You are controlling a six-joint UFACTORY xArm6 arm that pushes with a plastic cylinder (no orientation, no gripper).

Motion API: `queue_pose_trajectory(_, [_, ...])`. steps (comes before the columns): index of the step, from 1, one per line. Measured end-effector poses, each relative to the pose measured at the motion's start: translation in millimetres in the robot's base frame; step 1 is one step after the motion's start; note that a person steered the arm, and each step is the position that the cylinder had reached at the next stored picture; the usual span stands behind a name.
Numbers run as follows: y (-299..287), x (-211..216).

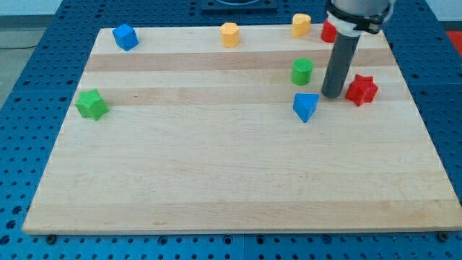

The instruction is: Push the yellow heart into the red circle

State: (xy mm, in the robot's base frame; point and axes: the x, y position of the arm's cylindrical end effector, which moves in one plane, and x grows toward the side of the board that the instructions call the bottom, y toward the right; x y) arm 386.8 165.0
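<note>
Two yellow blocks sit near the view's top edge: one [301,24] at the right, next to a red block [328,31], and one [229,34] in the middle. I cannot tell which one is the heart. The red block is partly hidden behind my rod, and its round shape is only partly visible. My tip [332,95] rests on the board well below these, between a red star [361,89] on its right and a blue triangular block [305,106] on its lower left. It touches neither yellow block.
A green cylinder [302,71] stands just left of the rod. A blue cube [125,36] sits at the top left and a green star [92,104] at the left edge. The wooden board [216,180] lies on a blue perforated table.
</note>
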Motion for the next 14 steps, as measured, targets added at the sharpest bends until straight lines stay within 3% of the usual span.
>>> queue_pose_trajectory(2, [27.5,0.0])
queue_pose_trajectory(7, [22.3,-16.8])
queue_pose_trajectory(10, [6.0,-81.0])
queue_pose_trajectory(14, [-105.9,-179.0])
